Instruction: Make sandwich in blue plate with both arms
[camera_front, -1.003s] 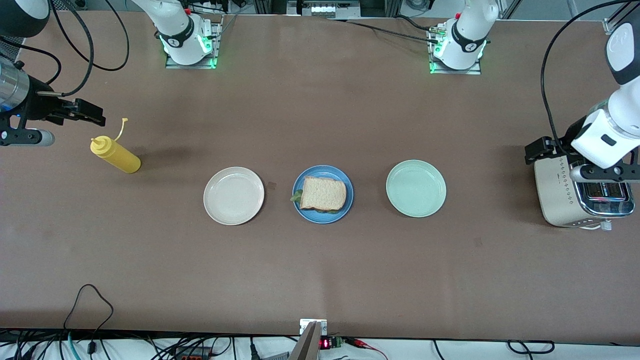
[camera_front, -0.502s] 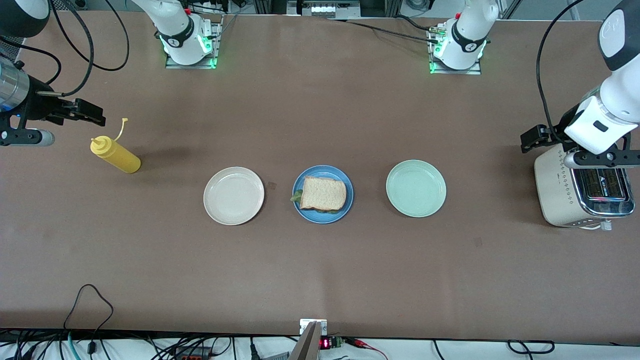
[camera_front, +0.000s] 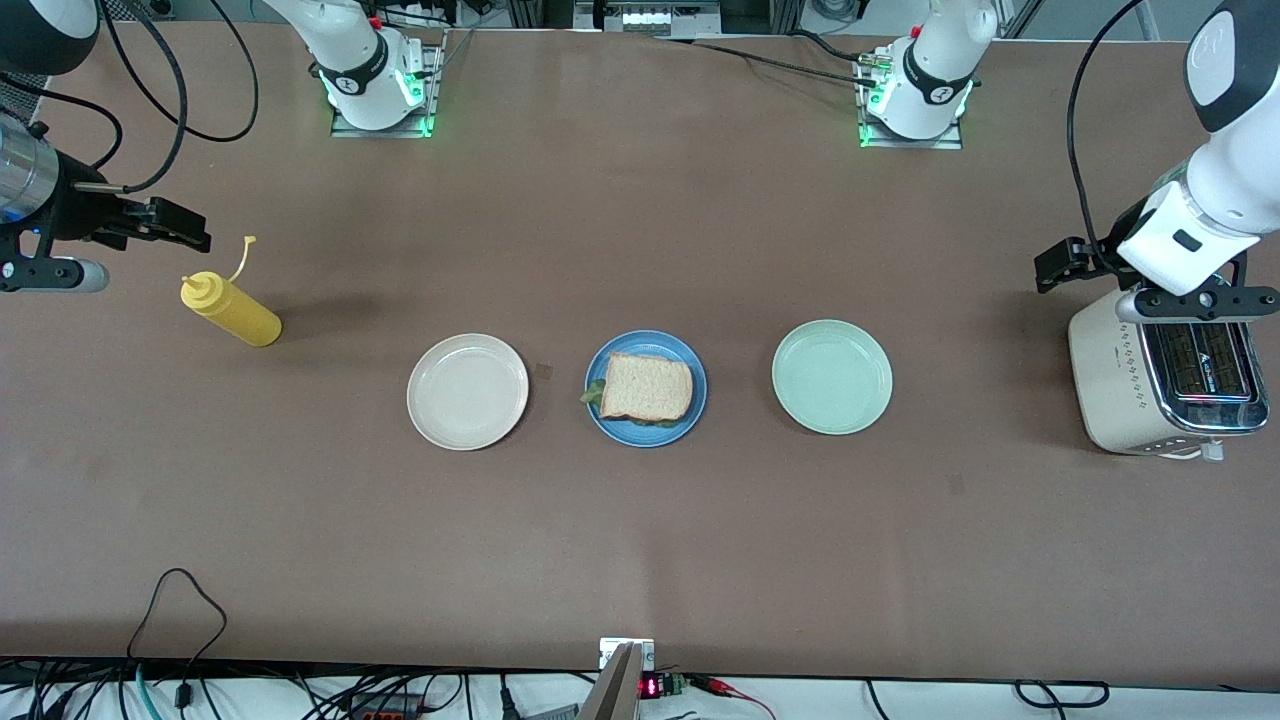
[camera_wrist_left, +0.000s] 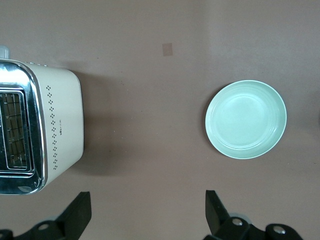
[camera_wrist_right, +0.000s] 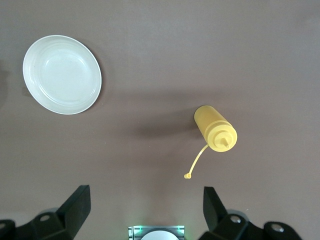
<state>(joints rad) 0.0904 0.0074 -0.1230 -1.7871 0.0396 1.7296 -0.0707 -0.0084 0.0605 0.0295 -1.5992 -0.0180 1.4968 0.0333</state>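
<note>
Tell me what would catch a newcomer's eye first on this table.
Probably the sandwich on the blue plate at the table's middle, between a cream plate and a mint-green plate. Next, the yellow squeeze bottle toward the right arm's end, with the open right end effector empty above the table beside it. The toaster stands at the left arm's end, the open left end effector beside it.

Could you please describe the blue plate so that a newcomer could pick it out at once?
Three plates sit in a row mid-table. The blue plate is the middle one, between the cream-white plate and the mint-green plate. Only it holds the sandwich.
</note>
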